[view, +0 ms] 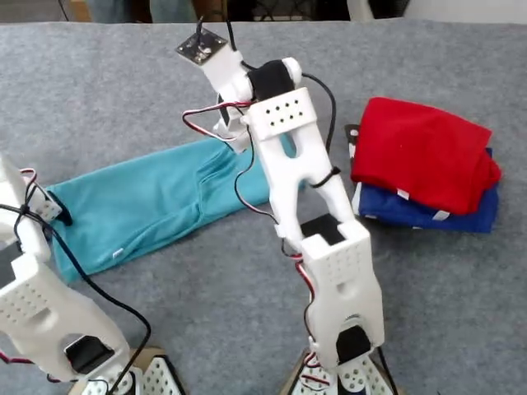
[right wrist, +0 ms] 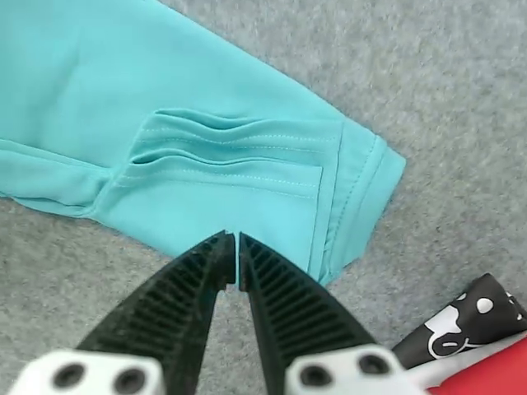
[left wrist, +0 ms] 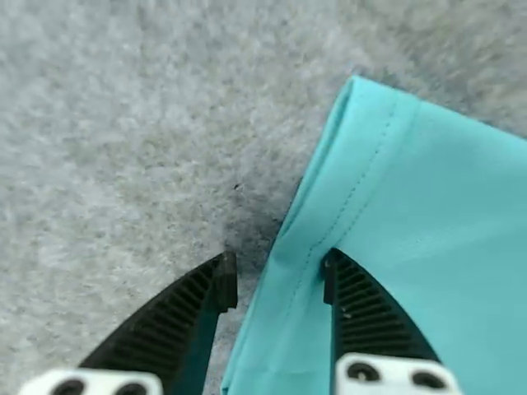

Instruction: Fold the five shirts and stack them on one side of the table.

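A long, folded teal fabric shirt [view: 148, 206] lies slantwise on the grey felt-covered table [view: 123, 90], running from the near left toward the centre. The left gripper [left wrist: 276, 284] sits at the shirt's near-left end with its black ridged fingers spread apart. One finger [left wrist: 362, 317] is over the teal cloth and the other is over the bare felt, so the hemmed edge lies between them, ungrasped. The right gripper [right wrist: 232, 251] is at the shirt's far-right end, above the sleeve seams, its fingers pressed almost together with nothing between them. At the right of the table a folded red fabric shirt [view: 424, 152] rests on a folded dark-blue shirt [view: 412, 212]. A black-and-white patterned piece of fabric [right wrist: 461, 329] shows at the stack's left edge.
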You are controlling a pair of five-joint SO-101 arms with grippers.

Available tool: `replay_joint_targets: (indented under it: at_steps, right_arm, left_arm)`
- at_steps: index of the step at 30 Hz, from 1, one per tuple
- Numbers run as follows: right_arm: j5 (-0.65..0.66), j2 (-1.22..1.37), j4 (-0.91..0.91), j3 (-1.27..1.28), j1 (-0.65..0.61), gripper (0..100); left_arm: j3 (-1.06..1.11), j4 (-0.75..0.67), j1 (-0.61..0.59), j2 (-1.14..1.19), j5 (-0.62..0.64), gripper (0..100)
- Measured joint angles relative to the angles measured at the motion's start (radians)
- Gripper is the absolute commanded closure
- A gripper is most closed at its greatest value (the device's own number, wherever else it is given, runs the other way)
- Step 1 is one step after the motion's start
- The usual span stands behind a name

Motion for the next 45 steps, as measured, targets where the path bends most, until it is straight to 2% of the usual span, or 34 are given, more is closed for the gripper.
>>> replay_joint_targets:
  at_steps: [4, 8, 16, 22, 28, 33, 38, 45]
  right_arm:
    - [-0.034, -0.058, 0.000, 0.000, -0.014, 98.4]
    - [-0.061, -0.130, 0.002, 0.002, -0.014, 98.4]
    - [-0.066, -0.411, 0.003, 0.115, -0.014, 98.4]
    - [-0.066, -0.707, 0.003, 0.319, -0.014, 98.3]
    - [-0.066, -0.924, 0.005, 0.509, 0.115, 98.3]
    - [-0.021, -1.016, 0.005, 0.589, 0.264, 98.3]
    - [0.040, -1.082, 0.005, 0.634, 0.359, 98.3]
    - [0.087, -1.103, -0.012, 0.638, 0.470, 98.3]
  left_arm:
    - [-0.071, 0.071, 0.000, 0.080, -0.006, 83]
    - [-0.207, 0.167, 0.005, 0.189, -0.006, 98]
    - [-0.606, 0.390, 0.020, 0.456, -0.006, 97]
    - [-0.845, 0.483, 0.008, 0.508, -0.017, 97]
    - [-0.930, 0.476, -0.135, 0.431, -0.021, 97]
    - [-0.904, 0.476, -0.144, 0.404, -0.021, 97]
    - [-0.891, 0.476, -0.014, 0.373, -0.021, 97]
    - [-0.878, 0.476, 0.331, 0.292, 0.087, 97]
